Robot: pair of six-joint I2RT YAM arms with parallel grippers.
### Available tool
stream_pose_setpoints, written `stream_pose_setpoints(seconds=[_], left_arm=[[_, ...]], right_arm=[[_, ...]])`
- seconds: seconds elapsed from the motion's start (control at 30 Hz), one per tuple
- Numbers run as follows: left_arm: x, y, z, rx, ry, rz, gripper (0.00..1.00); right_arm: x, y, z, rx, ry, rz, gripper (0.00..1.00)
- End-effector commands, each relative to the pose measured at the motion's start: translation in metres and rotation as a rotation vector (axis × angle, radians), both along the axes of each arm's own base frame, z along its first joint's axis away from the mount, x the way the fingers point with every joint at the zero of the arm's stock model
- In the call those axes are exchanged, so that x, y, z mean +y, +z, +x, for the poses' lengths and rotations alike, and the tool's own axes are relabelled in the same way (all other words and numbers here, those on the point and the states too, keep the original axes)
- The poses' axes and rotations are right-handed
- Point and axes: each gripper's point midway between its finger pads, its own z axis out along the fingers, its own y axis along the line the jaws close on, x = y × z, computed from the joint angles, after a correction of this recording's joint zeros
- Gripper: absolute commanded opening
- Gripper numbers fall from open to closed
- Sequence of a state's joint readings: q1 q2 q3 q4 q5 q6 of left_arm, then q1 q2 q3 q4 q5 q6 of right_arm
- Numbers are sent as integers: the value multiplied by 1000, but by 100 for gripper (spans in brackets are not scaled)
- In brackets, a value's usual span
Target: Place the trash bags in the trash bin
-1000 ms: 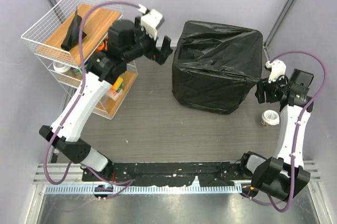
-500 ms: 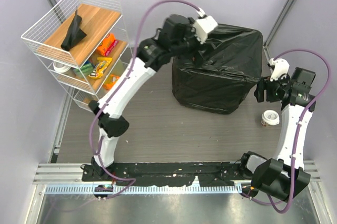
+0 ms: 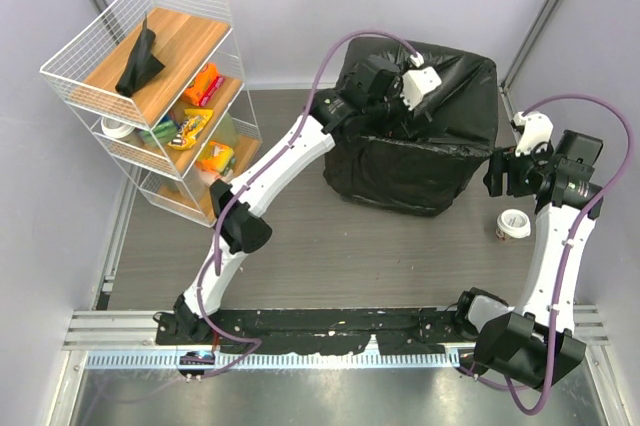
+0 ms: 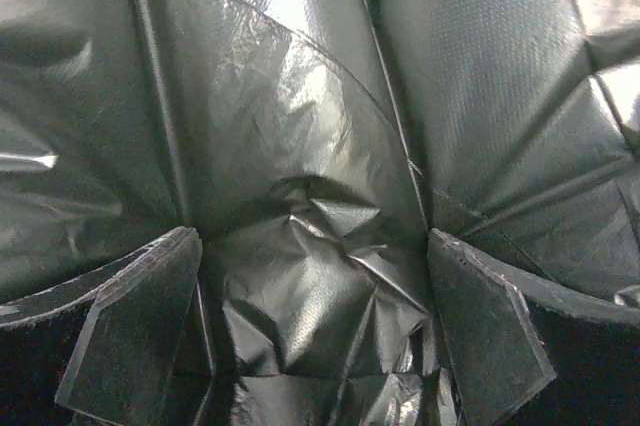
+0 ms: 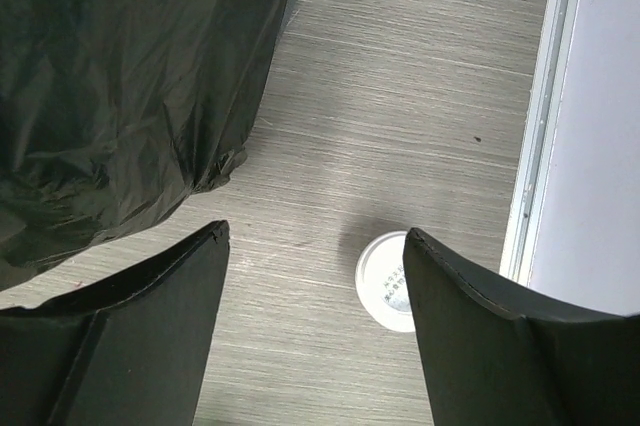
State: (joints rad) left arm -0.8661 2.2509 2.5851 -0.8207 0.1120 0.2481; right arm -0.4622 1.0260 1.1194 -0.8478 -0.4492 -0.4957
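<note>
Movement belongs almost wholly to the left arm: a second ago its claw hung between the white wire rack (image 3: 75, 51) and the black-draped box, and now the left claw (image 4: 315, 336) reaches over the box's open top, pointing down into it. Its fingers stand wide apart with nothing pinched, only sheeting below them. The right claw (image 5: 315, 246) has barely shifted beside the box's right flank; its fingers are also apart and empty, a touch wider than before.

That suggests the liner is being pressed or spread inside, not carried.

The trash bags (image 3: 420, 161) show as one big crinkled sack, thin, glossy, creased in long folds and finely embossed up close. It covers the trash bin completely (only the square, tapering form reads through it). A dark folded piece (image 3: 138, 58) lies on the rack's top wooden shelf, possibly another bag. Bright snack packets (image 3: 203, 84) sit a shelf lower. A small white round object (image 5: 388, 281) rests on the grey wood-grain surface (image 5: 420, 96) under the right claw.
</note>
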Motion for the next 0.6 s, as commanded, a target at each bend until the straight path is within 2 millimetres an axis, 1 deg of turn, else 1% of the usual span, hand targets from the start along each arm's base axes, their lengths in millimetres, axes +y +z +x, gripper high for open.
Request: stream_pose_setpoints(seconds=[0.0, 0.07, 0.1, 0.13, 0.23, 0.27, 0.3, 0.33, 0.37, 0.4, 0.47, 0.5, 0.53, 0.57], left_arm=[[-3, -6, 8, -36, 13, 25, 100], [-2, -16, 11, -32, 21, 51, 100], [-2, -20, 11, -29, 23, 64, 100], [-1, -26, 12, -18, 28, 77, 100], [2, -41, 7, 19, 19, 110, 100], [2, -43, 6, 24, 18, 112, 100], [3, -47, 5, 30, 18, 120, 100], [4, -52, 4, 41, 16, 132, 100], [5, -57, 3, 53, 17, 142, 100], [6, -60, 2, 63, 14, 149, 100], [7, -69, -1, 87, 10, 168, 99], [7, -71, -2, 94, 4, 172, 100], [7, -74, -3, 97, 6, 177, 100], [7, -75, -3, 99, 6, 179, 100]], right_arm=[[0, 33, 8, -82, -3, -3, 75], [3, 40, 13, -90, 10, 20, 75], [4, 47, 15, -101, 13, 30, 75], [5, 49, 17, -100, 14, 42, 75], [6, 64, 22, -122, 22, 57, 75], [6, 64, 24, -119, 23, 62, 75], [6, 71, 26, -132, 27, 59, 75], [6, 73, 27, -132, 27, 63, 75], [7, 83, 29, -155, 35, 59, 75], [8, 87, 30, -160, 42, 64, 75], [15, 115, 36, -217, 82, 82, 75], [16, 117, 40, -214, 86, 104, 75], [22, 134, 42, -251, 118, 110, 75], [23, 137, 47, -250, 127, 134, 75]])
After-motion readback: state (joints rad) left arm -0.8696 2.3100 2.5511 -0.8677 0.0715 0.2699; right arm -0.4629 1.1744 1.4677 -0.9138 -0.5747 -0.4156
